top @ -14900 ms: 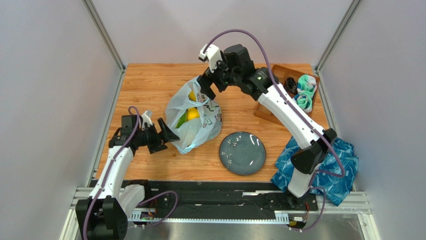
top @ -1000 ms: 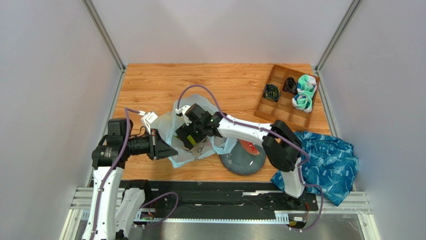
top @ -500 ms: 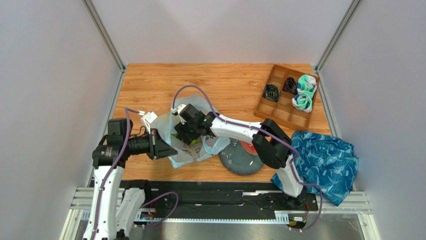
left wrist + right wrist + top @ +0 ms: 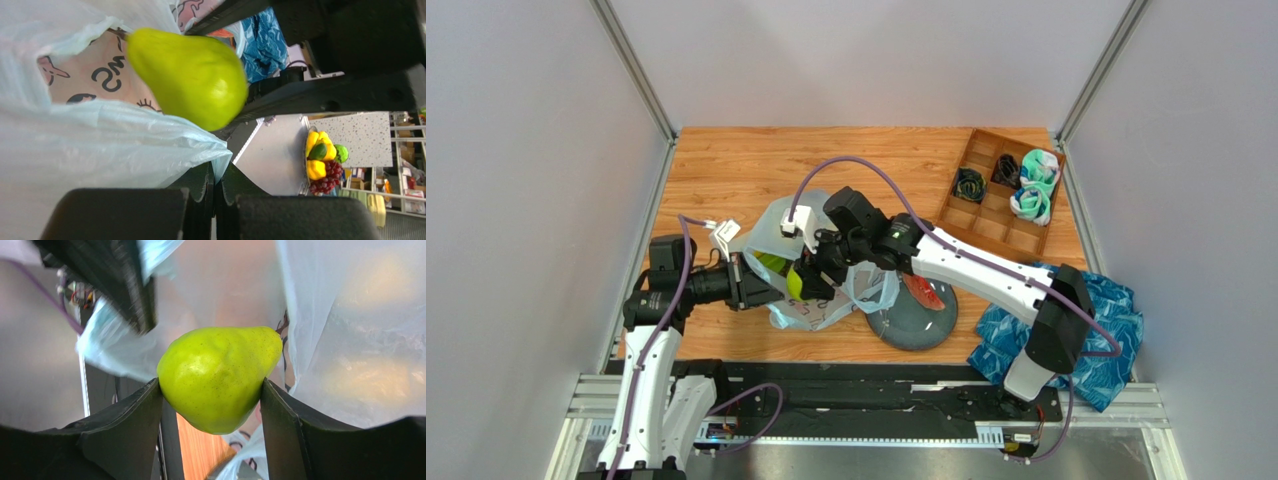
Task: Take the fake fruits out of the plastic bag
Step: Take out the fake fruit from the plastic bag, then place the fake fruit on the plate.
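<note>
The green pear (image 4: 220, 375) is clamped between the two black fingers of my right gripper (image 4: 212, 395), held in the air at the mouth of the plastic bag (image 4: 350, 340). From above, the pear (image 4: 792, 284) and right gripper (image 4: 800, 282) hang over the bag (image 4: 821, 310). My left gripper (image 4: 217, 172) is shut on the bag's pale blue rim (image 4: 100, 145), just left of the pear (image 4: 190, 75); in the top view the left gripper (image 4: 764, 290) holds the bag's left edge. Yellow fruit shapes (image 4: 365, 285) blur through the film. A red watermelon slice (image 4: 923, 293) lies on the plate.
A grey-blue plate (image 4: 896, 328) sits right of the bag, partly under it. A wooden compartment tray (image 4: 986, 215) with rolled socks (image 4: 1034, 190) stands at the back right. A blue patterned cloth (image 4: 1096, 330) lies at the right front.
My right gripper was open down inside the bag; it has shut on the pear, lifted and drawn back to the right. The left gripper kept its hold on the bag's edge.
</note>
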